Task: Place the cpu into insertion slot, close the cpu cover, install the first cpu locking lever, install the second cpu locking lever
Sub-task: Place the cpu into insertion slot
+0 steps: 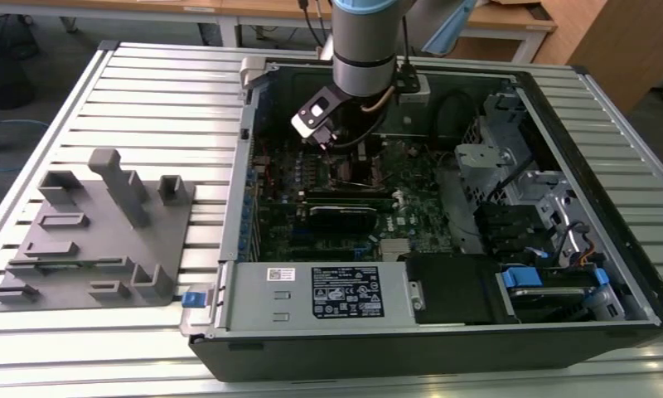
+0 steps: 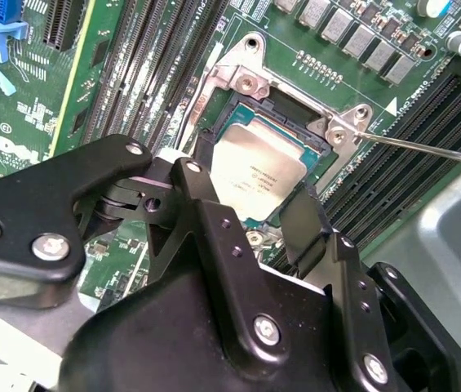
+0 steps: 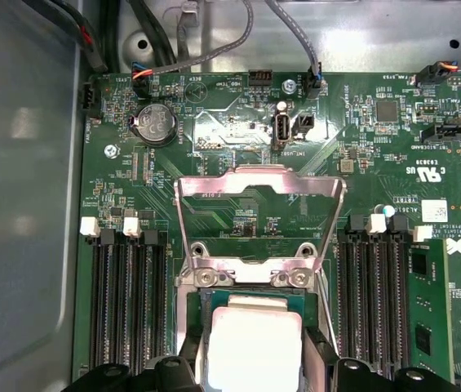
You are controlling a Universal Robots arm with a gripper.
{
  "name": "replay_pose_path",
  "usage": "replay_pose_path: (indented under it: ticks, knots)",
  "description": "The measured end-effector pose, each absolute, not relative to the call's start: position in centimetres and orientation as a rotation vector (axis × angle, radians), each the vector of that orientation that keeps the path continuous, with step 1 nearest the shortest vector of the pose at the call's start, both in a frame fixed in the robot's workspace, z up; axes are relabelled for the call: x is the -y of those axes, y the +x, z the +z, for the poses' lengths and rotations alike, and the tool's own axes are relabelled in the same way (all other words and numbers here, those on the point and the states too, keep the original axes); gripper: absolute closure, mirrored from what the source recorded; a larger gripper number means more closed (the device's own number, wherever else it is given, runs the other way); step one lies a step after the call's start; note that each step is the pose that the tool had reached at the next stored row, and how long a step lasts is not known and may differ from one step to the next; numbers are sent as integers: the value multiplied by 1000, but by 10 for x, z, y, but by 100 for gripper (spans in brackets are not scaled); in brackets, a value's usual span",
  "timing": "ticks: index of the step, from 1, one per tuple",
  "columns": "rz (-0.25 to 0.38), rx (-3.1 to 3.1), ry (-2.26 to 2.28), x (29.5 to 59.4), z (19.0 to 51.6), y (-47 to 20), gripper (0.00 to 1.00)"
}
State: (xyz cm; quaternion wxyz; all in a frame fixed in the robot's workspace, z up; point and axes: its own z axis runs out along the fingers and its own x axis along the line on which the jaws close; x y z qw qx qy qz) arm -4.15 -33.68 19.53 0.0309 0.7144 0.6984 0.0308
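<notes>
The cpu (image 2: 259,163) has a silver-grey top and lies low in the insertion slot (image 2: 289,108), inside its black frame. My gripper (image 2: 249,189) straddles it, and its black fingers (image 2: 201,208) are closing on two opposite sides of the chip. In the first wrist view the cpu (image 3: 254,347) sits between the finger ends of the gripper (image 3: 254,371). The cpu cover (image 3: 259,184), a thin silvery frame, stands swung open just beyond the slot. A thin metal lever rod (image 2: 426,149) sticks out sideways from the socket's corner. In the exterior view the gripper (image 1: 348,156) reaches down into the open computer case.
Long black memory slots (image 3: 124,302) flank the socket on both sides. A coin battery (image 3: 154,122) and cable plugs sit beyond the cover. In the exterior view a grey fixture block (image 1: 99,232) rests on the slatted table at the exterior view's left, and drive bays (image 1: 530,215) stand at its right.
</notes>
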Motion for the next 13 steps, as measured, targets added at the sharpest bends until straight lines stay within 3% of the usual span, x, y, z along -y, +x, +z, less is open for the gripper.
replay_pose_path:
  ticks: [8,10,13]
  knots:
    - [95,-2152,2201,337,196,-42,41]
    - [94,-2152,2201,337,196,-42,47]
    - [94,-2152,2201,337,196,-42,47]
